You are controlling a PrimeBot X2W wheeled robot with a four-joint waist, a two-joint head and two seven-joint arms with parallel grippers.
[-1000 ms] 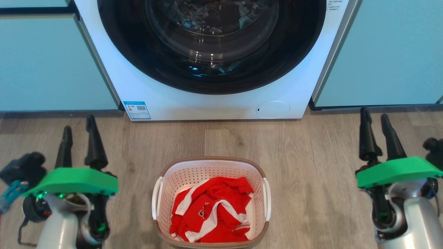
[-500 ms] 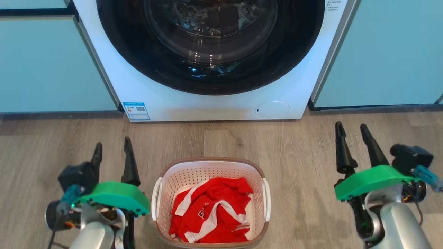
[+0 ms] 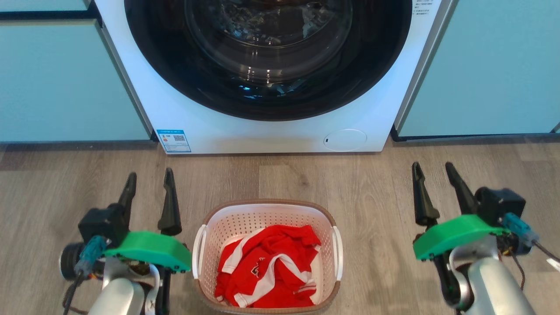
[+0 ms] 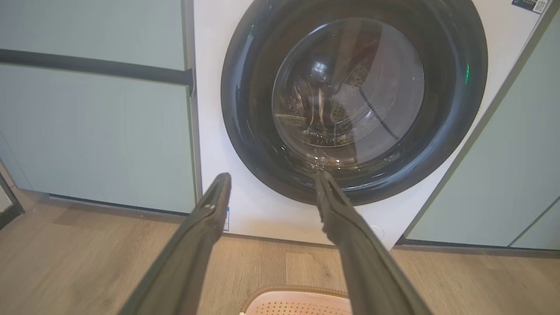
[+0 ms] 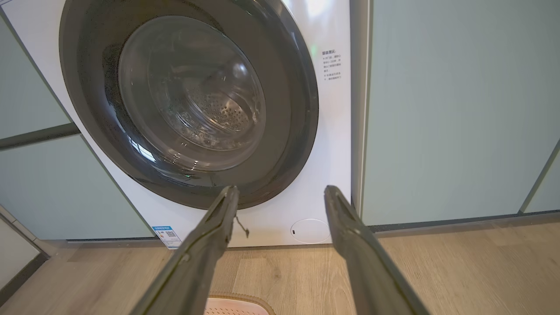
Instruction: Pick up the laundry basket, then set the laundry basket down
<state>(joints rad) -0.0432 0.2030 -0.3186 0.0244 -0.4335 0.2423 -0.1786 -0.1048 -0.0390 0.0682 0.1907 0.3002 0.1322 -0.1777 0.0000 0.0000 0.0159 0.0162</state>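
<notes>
Both arms have come inward toward the laundry basket (image 3: 243, 217) since a second ago. Left gripper (image 3: 150, 173) sits just beside the basket's left handle (image 3: 197, 250), not touching. Right gripper (image 3: 433, 166) is farther off on the right. Both are released, fingers spread, holding nothing, pointing at the washing machine (image 3: 271, 131). Basket rests on the wood floor (image 3: 376, 183) before the washer, red-and-white garment (image 3: 267, 262) inside.

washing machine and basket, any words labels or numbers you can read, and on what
Nothing can be quoted; all too small or blurred.
Blue sticker, lower left of the washing machine front: QR code and print, unreadable.
Dark printed lines, upper right of its front: unreadable.
Small mark on the red garment in the laundry basket: unreadable.
</notes>
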